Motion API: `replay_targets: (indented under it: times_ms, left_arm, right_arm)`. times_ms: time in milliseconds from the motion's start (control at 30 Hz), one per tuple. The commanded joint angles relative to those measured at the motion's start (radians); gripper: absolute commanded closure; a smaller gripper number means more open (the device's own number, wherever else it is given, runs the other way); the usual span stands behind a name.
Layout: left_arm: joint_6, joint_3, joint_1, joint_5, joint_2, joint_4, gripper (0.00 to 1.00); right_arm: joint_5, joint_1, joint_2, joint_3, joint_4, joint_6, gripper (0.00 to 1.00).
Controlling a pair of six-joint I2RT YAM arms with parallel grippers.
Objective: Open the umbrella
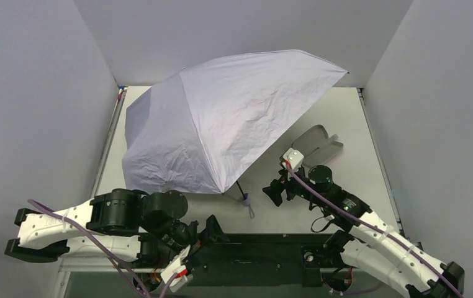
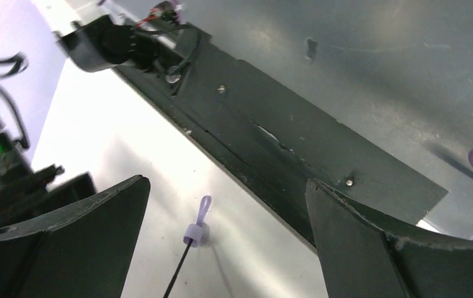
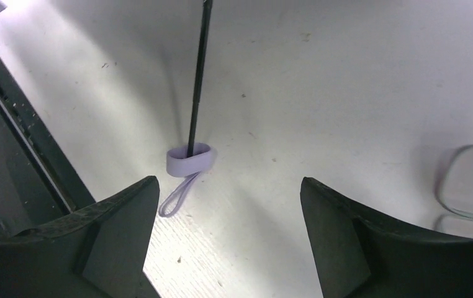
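The umbrella (image 1: 221,118) stands spread open, its pale lavender canopy tilted over the back left of the table. Its thin black shaft (image 3: 200,74) slopes down to the small lavender handle (image 1: 245,199), which rests on the tabletop with its strap (image 3: 175,197) beside it. My right gripper (image 1: 274,189) hovers just right of the handle, open and holding nothing; the handle (image 3: 189,159) lies ahead of its left finger. My left gripper (image 1: 212,228) is high up by the arm bases, open and empty, and the handle (image 2: 195,234) shows between its fingers at a distance.
An open grey case (image 1: 318,144) lies on the table behind the right arm and shows at the edge (image 3: 470,180) of the right wrist view. The black base plate (image 1: 252,254) runs along the near edge. Grey walls close in on three sides.
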Motion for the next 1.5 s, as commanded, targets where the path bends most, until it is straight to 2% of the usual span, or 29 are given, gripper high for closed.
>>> replay_targets:
  times_ms: [0,133,233,300,367,433,500,567,633,700,733,800,933,967,1000,1033,1067,1100,1133,1200,1267,1333,1467]
  left_arm:
    - [-0.201,0.132,0.041,-0.058,-0.006,0.129,0.03]
    - [-0.387,0.25,0.202,-0.078,0.025,0.281,0.03]
    - [-0.537,0.329,0.412,0.032,0.064,0.41,0.03]
    - [-0.667,0.381,0.53,0.124,0.086,0.566,0.03]
    - [-0.858,0.427,0.634,0.198,0.107,0.687,0.03]
    - [-0.961,0.467,0.701,0.263,0.122,0.772,0.03]
    - [-1.023,0.494,0.722,0.306,0.134,0.821,0.03]
    - [-1.108,0.506,0.744,0.285,0.137,0.87,0.03]
    - [-1.162,0.532,0.791,0.202,0.14,0.876,0.03]
    - [-1.24,0.546,0.877,0.08,0.141,0.845,0.03]
    - [-1.277,0.539,0.954,0.004,0.137,0.836,0.03]
    - [-1.357,0.519,1.089,-0.059,0.12,0.779,0.03]
    - [-1.389,0.608,1.333,-0.121,0.191,0.448,0.03]
    - [-1.393,0.656,1.377,-0.117,0.243,0.344,0.03]
    - [-1.404,0.674,1.495,-0.069,0.272,0.3,0.03]
    - [-1.437,0.697,1.568,-0.023,0.327,0.243,0.03]
    - [-1.462,0.695,1.695,0.105,0.356,0.231,0.03]
    - [-1.503,0.688,1.752,0.229,0.415,0.213,0.03]
    - [-1.514,0.689,1.838,0.252,0.48,0.2,0.03]
    - [-1.467,0.727,1.904,0.272,0.585,0.081,0.03]
    - [-1.333,0.818,1.918,0.191,0.681,-0.038,0.03]
    - [-1.161,0.924,1.918,0.067,0.754,-0.121,0.03]
    - [-0.969,0.945,1.898,-0.173,0.819,-0.149,0.03]
  right_arm:
    - [0.123,-0.011,-0.137,0.045,-0.097,-0.021,0.2]
    - [0.151,-0.09,-0.153,0.151,-0.18,-0.027,0.2]
    - [0.135,-0.154,-0.153,0.206,-0.198,-0.027,0.2]
    - [0.134,-0.178,-0.156,0.234,-0.208,-0.028,0.2]
    - [0.131,-0.194,-0.162,0.257,-0.221,-0.062,0.2]
    - [0.132,-0.204,-0.169,0.269,-0.238,-0.082,0.2]
    - [0.13,-0.211,-0.172,0.272,-0.256,-0.092,0.2]
    - [0.126,-0.221,-0.172,0.277,-0.264,-0.093,0.2]
    - [0.127,-0.238,-0.163,0.287,-0.26,-0.082,0.2]
    - [0.133,-0.294,-0.149,0.303,-0.25,-0.065,0.2]
    - [0.142,-0.311,-0.144,0.309,-0.241,-0.05,0.2]
    - [0.146,-0.369,-0.129,0.324,-0.224,-0.023,0.19]
    - [0.139,-0.479,-0.095,0.354,-0.194,0.043,0.17]
    - [0.143,-0.504,-0.078,0.367,-0.192,0.05,0.17]
    - [0.157,-0.514,-0.067,0.375,-0.195,0.065,0.17]
    - [0.166,-0.53,-0.04,0.396,-0.208,0.071,0.16]
    - [0.179,-0.538,-0.025,0.411,-0.219,0.078,0.16]
    - [0.186,-0.555,0.016,0.444,-0.246,0.081,0.16]
    - [0.199,-0.563,0.061,0.48,-0.259,0.089,0.16]
    - [0.19,-0.605,0.11,0.52,-0.279,0.099,0.15]
    - [0.158,-0.666,0.151,0.553,-0.281,0.101,0.15]
    - [0.148,-0.708,0.188,0.579,-0.293,0.091,0.15]
    - [0.127,-0.789,0.243,0.592,-0.311,0.049,0.15]
